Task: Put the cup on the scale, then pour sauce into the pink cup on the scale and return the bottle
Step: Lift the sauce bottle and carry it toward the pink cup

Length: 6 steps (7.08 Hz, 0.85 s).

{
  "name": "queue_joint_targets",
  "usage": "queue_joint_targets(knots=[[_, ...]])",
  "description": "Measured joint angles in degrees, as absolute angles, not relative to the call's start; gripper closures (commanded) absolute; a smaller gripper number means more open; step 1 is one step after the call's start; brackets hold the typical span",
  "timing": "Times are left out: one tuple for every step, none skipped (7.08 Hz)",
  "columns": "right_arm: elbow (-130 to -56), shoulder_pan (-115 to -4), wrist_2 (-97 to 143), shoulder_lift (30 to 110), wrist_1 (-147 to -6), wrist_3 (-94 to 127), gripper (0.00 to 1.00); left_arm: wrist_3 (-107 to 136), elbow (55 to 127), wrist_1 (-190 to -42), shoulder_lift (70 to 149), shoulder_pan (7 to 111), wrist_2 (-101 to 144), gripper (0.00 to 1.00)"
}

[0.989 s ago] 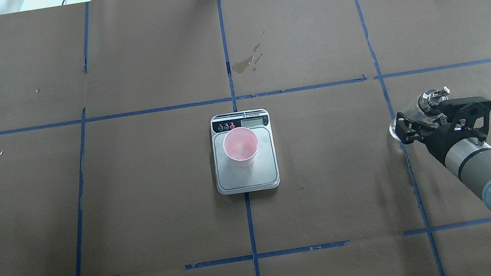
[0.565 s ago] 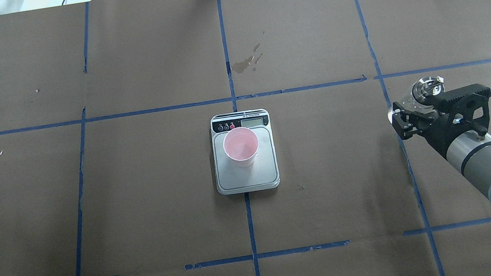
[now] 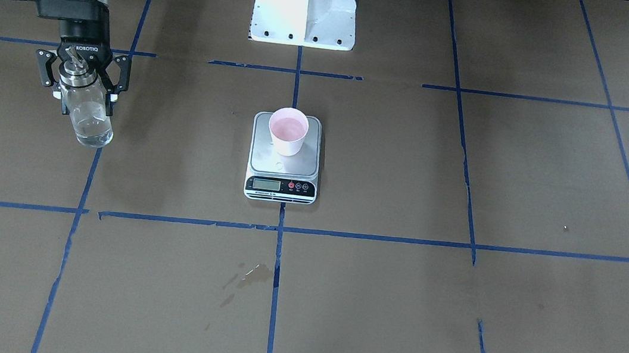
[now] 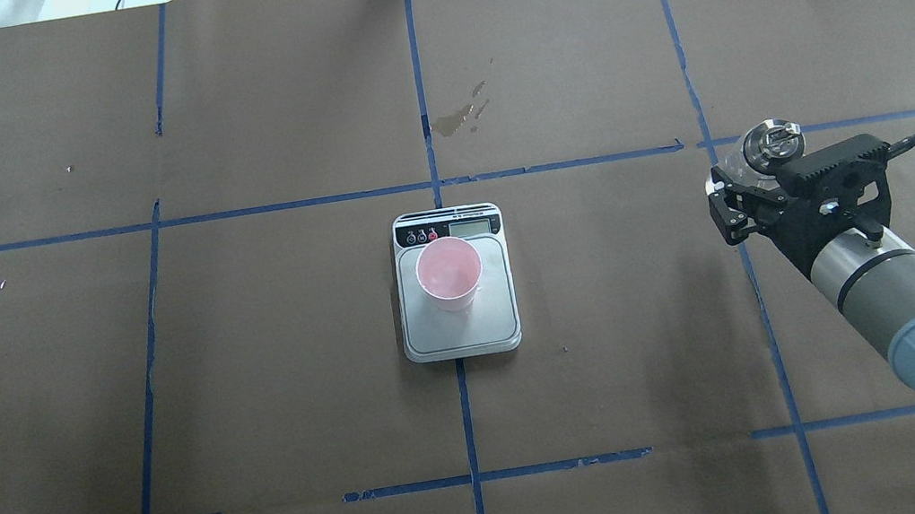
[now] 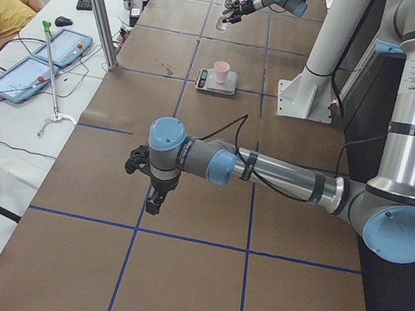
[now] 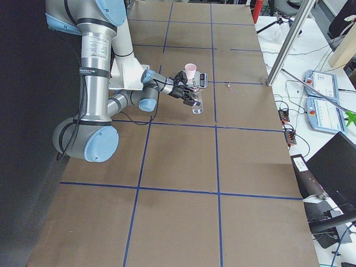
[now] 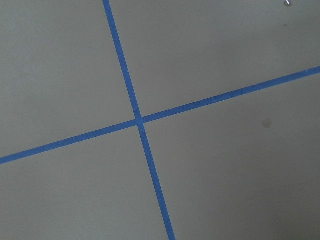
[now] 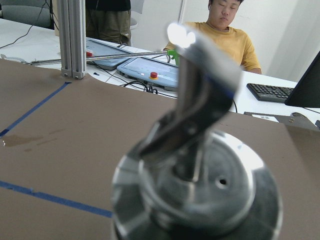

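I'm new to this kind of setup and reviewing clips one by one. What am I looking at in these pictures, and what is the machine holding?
These are two robot arms at a table covered in brown paper with blue tape lines. Six cameras show one moment: one behind the robot, one facing it, one at each table end and one on each wrist. In the middle sits a kitchen scale with a pink cup standing on its platform. The right gripper is closed around a clear glass bottle, cap up, off to the side of the scale. Its wrist camera shows the metal pourer close up. The left gripper hangs over bare paper with nothing visible in it. I cannot tell if it is open or shut.
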State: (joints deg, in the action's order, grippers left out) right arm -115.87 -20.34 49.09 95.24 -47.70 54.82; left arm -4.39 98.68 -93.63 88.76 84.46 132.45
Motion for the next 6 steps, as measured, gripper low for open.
queue_joint_targets(knots=[[-115.66,-20.37,49.0,93.56,-48.87,53.64,1.0,-4.39,98.62,-93.62,88.72,84.47,132.45,0.0],[-115.64,-20.45,48.94,91.57,-51.05,52.58,1.0,-4.39,98.62,-93.61,88.7,84.51,132.45,0.0],[-115.62,-20.51,48.81,90.04,-53.01,52.1,1.0,-4.39,98.61,-93.61,88.69,84.54,132.45,0.0],[-115.65,-20.52,48.64,89.26,-53.94,51.94,1.0,-4.39,98.61,-93.6,88.68,84.53,132.45,0.0],[-115.75,-20.45,48.58,88.93,-54.35,51.76,1.0,-4.39,98.61,-93.6,88.68,84.5,132.45,0.0],[-115.83,-20.33,48.57,88.63,-54.83,49.9,1.0,-4.39,98.61,-93.58,88.68,84.48,132.45,0.0]])
